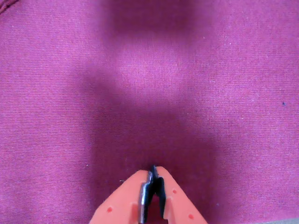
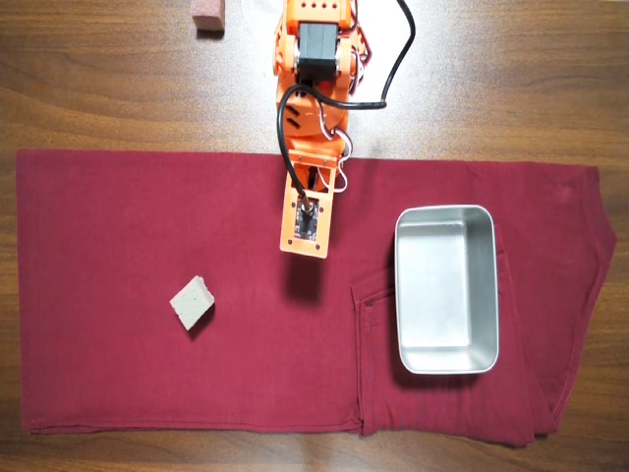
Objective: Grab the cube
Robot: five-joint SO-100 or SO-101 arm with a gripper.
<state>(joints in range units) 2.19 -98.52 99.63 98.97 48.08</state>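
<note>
red cloth bears the cube; hand pinched together, empty.

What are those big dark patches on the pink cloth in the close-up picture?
Wrist view: soft shadows on the cloth, apparently the arm's, above the shut gripper; picture slightly soft. Overhead view: even light, mild glare in the metal tray, a small shadow beside the cube.
</note>
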